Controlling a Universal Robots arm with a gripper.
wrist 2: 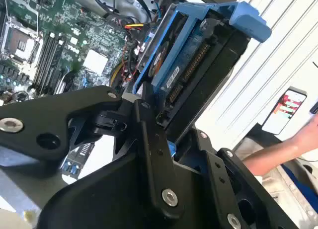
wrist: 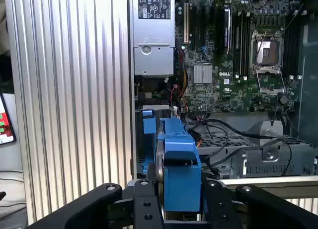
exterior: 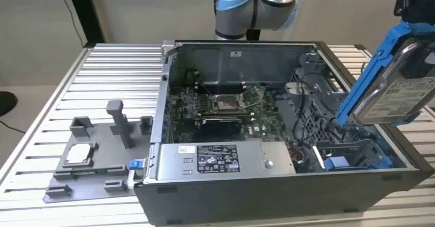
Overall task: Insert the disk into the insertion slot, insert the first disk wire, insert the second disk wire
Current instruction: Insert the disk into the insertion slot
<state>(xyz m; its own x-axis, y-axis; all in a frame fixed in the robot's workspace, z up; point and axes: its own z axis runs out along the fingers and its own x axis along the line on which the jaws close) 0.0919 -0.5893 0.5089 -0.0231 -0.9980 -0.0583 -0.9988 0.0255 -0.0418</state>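
Note:
The disk (exterior: pixel 401 92), silver with a white label in its blue carrier frame, hangs tilted in the air over the exterior view's right end of the open grey case. My gripper (wrist: pixel 176 191) is shut on it. In both wrist views the black fingers (wrist 2: pixel 149 124) clamp the blue frame's edges, and the disk (wrist 2: pixel 191 57) reaches out beyond them. The insertion slot (exterior: pixel 350 148), a grey bay with a blue latch piece, lies below the disk at the case's near right corner. Loose black cables (wrist: pixel 218 132) lie beside the bay; I cannot tell which are the disk wires.
The silver power supply box (exterior: pixel 224 160) lines the case's near wall, with the green motherboard (exterior: pixel 224 105) behind it. A grey fixture tray (exterior: pixel 88 155) holding a processor sits on the slatted table (exterior: pixel 115 74). A person's arm (wrist 2: pixel 278 149) and a phone (wrist 2: pixel 285 110) are beside the table.

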